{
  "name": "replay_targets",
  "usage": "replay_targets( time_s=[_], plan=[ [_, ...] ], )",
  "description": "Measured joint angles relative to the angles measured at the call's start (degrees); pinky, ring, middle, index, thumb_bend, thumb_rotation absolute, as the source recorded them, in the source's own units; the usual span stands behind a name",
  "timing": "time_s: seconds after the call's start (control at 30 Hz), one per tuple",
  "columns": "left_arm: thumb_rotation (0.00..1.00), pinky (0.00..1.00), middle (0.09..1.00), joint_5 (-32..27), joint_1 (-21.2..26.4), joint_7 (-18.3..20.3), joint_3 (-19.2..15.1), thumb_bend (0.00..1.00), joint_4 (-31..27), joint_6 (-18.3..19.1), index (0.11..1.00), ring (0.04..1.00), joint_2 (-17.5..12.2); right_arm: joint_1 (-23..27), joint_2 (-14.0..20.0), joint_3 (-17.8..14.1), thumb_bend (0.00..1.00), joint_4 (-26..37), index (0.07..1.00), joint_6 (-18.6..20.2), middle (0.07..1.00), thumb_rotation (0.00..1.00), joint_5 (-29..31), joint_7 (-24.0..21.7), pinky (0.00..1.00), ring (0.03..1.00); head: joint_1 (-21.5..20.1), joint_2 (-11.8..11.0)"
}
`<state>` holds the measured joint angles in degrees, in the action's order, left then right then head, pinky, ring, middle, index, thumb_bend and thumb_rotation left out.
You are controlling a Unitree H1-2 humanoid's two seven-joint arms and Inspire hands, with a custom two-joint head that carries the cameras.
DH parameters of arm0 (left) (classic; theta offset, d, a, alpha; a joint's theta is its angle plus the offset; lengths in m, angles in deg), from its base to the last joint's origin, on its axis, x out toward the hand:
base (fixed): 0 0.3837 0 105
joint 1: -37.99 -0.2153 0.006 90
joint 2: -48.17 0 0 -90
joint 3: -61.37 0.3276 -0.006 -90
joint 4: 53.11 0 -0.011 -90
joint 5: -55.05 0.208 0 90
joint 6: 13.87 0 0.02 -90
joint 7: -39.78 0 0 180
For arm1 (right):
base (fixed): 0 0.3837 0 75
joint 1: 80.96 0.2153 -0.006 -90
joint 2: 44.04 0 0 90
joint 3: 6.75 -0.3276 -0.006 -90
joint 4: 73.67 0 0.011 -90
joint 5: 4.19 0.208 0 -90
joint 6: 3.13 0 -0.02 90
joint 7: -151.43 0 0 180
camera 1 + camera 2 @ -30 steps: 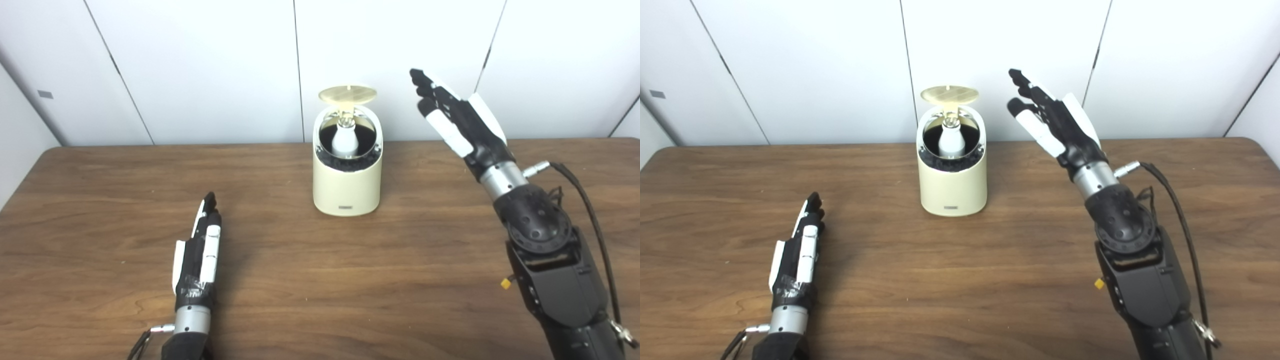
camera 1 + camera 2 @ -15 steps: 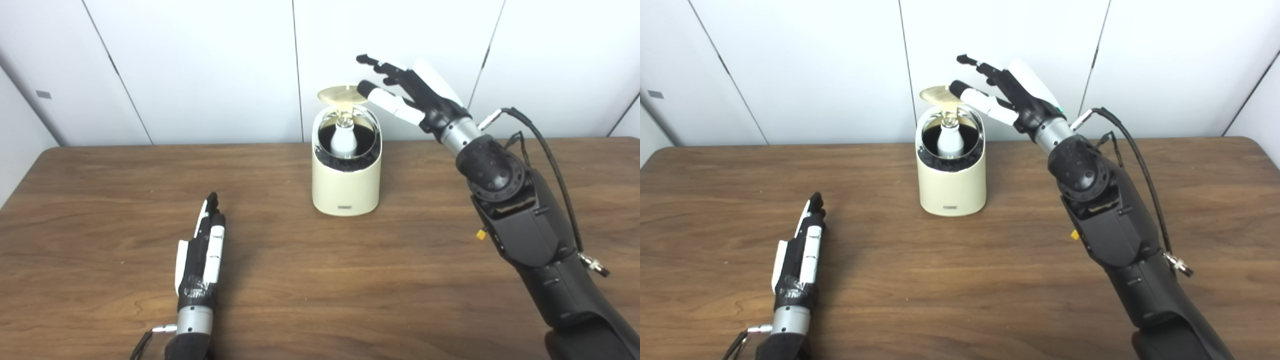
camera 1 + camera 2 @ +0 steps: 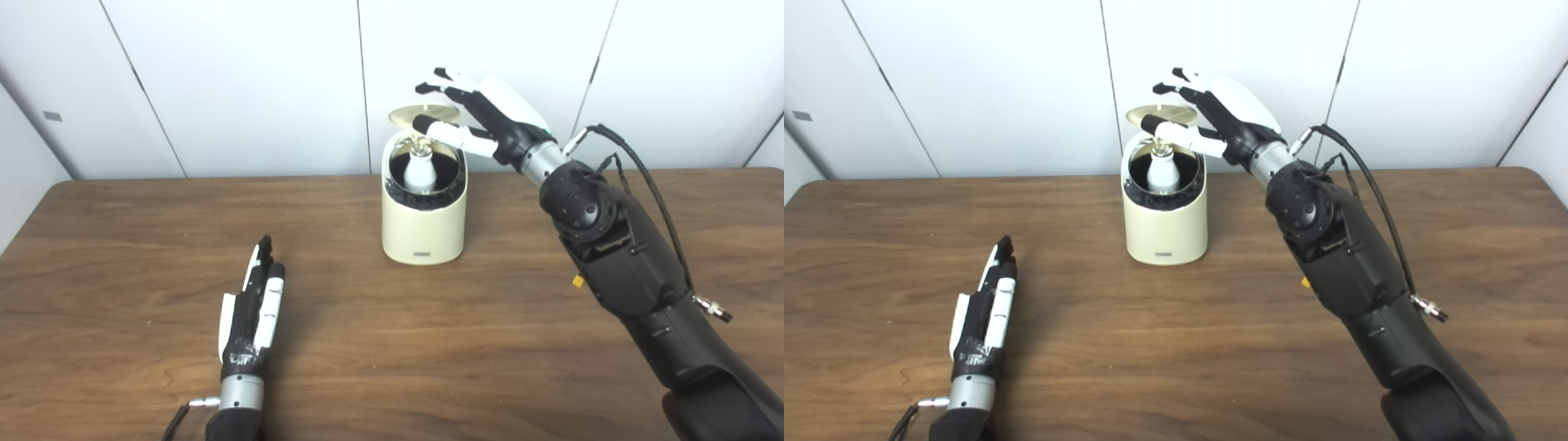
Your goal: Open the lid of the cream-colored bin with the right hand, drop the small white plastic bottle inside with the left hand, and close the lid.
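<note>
Fingers (image 3: 438,78) of the right hand (image 3: 484,113) were spread wide and held nothing; over the last 1 s this hand had swung in from the right of the bin (image 3: 424,228) to hover just above the raised lid (image 3: 427,113), thumb reaching under its front edge, contact unclear. Bottle (image 3: 420,173) already stood upright inside the open bin, so only closing the lid remained, by my reading. Left hand (image 3: 251,309) was held level above the table (image 3: 122,245), fingers straight and close together, empty, well apart from the bin. Nothing else stood on the table; nothing blocked the lid.
</note>
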<state>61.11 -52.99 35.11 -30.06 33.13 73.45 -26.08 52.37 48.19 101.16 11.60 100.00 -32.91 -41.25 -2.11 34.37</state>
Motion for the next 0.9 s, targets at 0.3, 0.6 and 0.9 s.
replay_targets(
  time_s=[0.3,0.6,0.9],
  plan=[
    [0.92,0.99,0.993,1.6,0.1,-0.1,0.6,0.62,0.2,-0.1,0.998,0.992,0.0,-1.6,1.2,0.2,0.62,1.3,0.813,-2.1,0.999,1.0,-2.0,-1.2,1.0,1.0,0.4,0.1],
    [0.97,0.96,0.988,5.4,0.2,-1.1,1.9,0.58,0.4,-0.4,1.0,0.98,-0.2,-5.5,2.5,-0.2,0.61,3.5,0.799,-2.2,0.994,1.0,-2.7,-1.3,1.0,1.0,1.1,-0.1],
    [0.94,0.95,0.988,6.9,0.2,-1.5,2.3,0.6,0.7,-0.6,0.993,0.98,-0.3,-8.6,2.5,-0.2,0.63,6.2,0.803,-2.8,0.991,1.0,-4.7,-0.9,1.0,1.0,1.2,-0.4]
  ],
)
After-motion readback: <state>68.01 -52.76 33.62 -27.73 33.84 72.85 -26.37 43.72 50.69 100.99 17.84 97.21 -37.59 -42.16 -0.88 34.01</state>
